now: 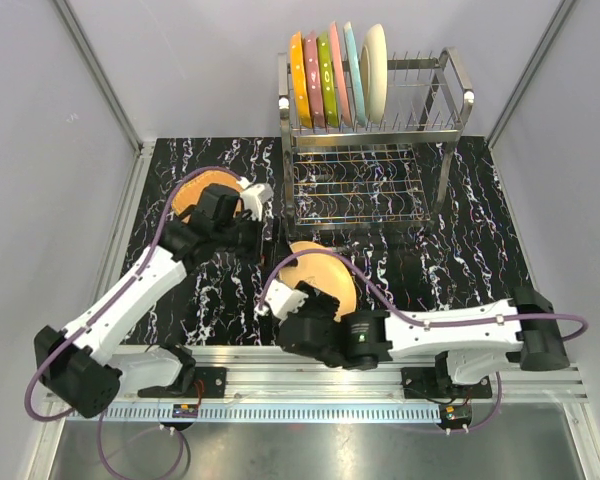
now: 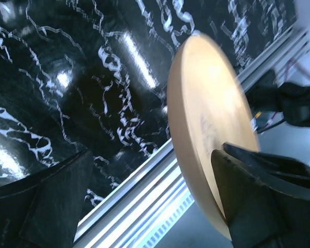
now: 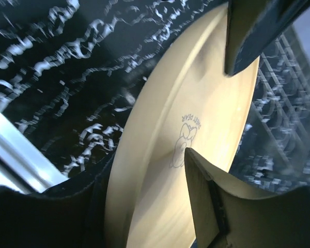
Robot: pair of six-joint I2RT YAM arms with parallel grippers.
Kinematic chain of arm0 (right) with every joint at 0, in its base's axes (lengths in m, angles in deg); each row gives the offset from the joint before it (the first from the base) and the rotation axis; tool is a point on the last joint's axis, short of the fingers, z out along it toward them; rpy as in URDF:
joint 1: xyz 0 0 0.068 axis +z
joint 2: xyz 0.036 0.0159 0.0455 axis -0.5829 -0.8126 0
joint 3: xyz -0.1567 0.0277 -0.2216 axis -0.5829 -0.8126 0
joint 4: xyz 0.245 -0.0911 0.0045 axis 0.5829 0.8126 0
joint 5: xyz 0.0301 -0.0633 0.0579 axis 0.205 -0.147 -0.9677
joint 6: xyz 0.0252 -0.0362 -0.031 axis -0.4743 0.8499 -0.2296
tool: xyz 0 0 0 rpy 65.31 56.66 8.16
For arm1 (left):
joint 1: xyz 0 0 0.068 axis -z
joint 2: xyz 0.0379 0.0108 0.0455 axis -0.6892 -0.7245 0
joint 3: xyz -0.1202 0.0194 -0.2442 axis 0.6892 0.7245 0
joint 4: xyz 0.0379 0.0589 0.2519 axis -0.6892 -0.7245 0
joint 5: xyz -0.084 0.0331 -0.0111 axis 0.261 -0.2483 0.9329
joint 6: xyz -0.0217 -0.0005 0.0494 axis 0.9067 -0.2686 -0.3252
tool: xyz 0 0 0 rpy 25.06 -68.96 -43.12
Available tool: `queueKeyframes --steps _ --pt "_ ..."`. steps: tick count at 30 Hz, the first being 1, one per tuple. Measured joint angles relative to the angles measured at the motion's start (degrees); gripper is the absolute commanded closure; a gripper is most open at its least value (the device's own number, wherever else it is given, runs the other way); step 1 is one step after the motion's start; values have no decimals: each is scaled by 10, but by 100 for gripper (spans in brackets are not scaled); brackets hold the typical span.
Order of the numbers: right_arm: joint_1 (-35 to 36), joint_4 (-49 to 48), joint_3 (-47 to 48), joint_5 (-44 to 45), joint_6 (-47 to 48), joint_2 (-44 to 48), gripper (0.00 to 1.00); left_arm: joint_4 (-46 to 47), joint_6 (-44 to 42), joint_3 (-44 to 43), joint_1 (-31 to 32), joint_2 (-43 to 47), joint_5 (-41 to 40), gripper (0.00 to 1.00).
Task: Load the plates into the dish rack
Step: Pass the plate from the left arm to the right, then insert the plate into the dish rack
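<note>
My right gripper (image 1: 305, 295) is shut on a tan plate (image 1: 325, 272) and holds it on edge above the table, in front of the dish rack (image 1: 450, 90). In the right wrist view the gripper (image 3: 144, 170) clamps the plate (image 3: 196, 93), whose face bears a bear print. My left gripper (image 1: 252, 222) is open; in the left wrist view (image 2: 152, 155) one finger (image 2: 258, 196) overlaps this plate (image 2: 206, 113) and the other stands well apart. I cannot tell whether it touches. An orange plate (image 1: 195, 188) lies flat under the left arm. Several plates (image 1: 335, 75) stand in the rack's upper tier.
The rack's lower tier (image 1: 360, 190) holds nothing; upper prongs to the right of the plates (image 1: 420, 70) are free. The metal rail (image 1: 380, 365) runs along the near edge. Grey walls close in the table on both sides.
</note>
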Motion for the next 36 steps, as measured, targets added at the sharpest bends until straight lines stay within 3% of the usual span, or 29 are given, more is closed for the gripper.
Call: queueKeyframes --steps 10,17,22,28,36 --pt "-33 -47 -67 -81 -113 111 87 88 31 -5 -35 122 -102 1" --pt "-131 -52 -91 -131 -136 260 94 203 15 72 -35 157 -172 1" --pt "-174 -59 -90 -157 -129 308 98 291 14 142 -35 125 -173 1" --pt "-237 -55 -67 -192 -93 315 97 325 -16 79 -33 11 -165 1" --pt "-385 -52 38 -302 -46 306 98 422 -46 75 -9 -54 -208 1"
